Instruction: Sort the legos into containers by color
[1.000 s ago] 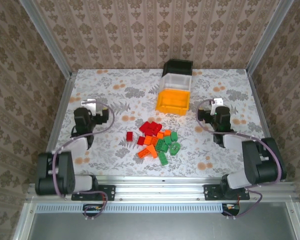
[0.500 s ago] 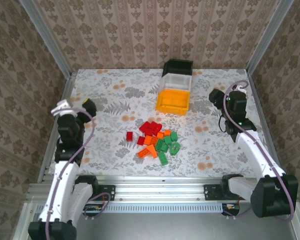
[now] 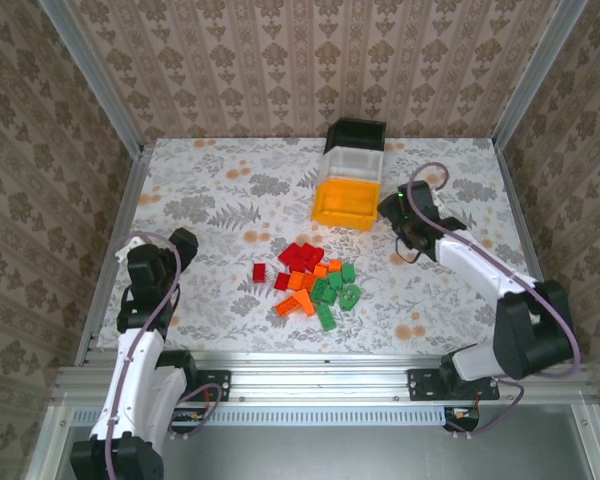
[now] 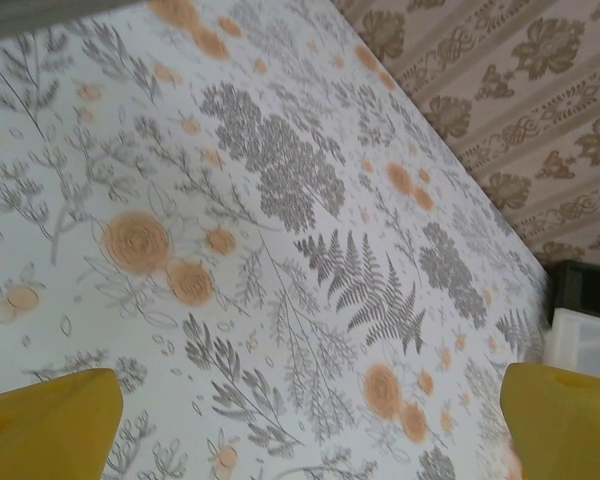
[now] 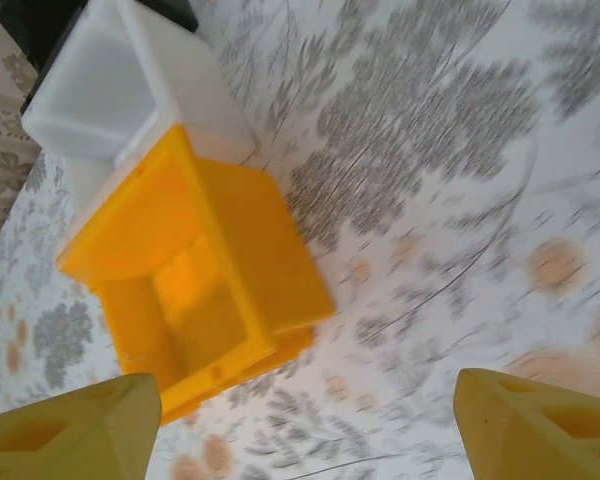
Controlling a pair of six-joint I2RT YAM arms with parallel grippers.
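Observation:
The legos lie in a loose pile at mid-table: red ones (image 3: 298, 257) at the back, orange ones (image 3: 297, 304) front left, green ones (image 3: 336, 293) on the right. The containers stand in a row at the back: black (image 3: 356, 134), white (image 3: 351, 165) and yellow-orange (image 3: 346, 204). My left gripper (image 3: 180, 243) hovers over bare cloth far left of the pile, open (image 4: 305, 440), nothing between its fingers. My right gripper (image 3: 393, 208) hangs just right of the yellow-orange bin (image 5: 200, 290), open (image 5: 305, 430) and holding nothing. The white bin (image 5: 110, 90) and black bin (image 5: 30, 25) lie beyond.
A floral cloth (image 3: 220, 190) covers the table, with patterned walls on three sides and metal rails (image 3: 115, 250) along the edges. In the left wrist view the black bin (image 4: 585, 288) and white bin (image 4: 585, 345) show at the far right.
Both arms have unfolded from their rest poses. The right gripper swung left from the back right corner to beside the yellow-orange bin. The left gripper shifted slightly nearer. The legos have not moved.

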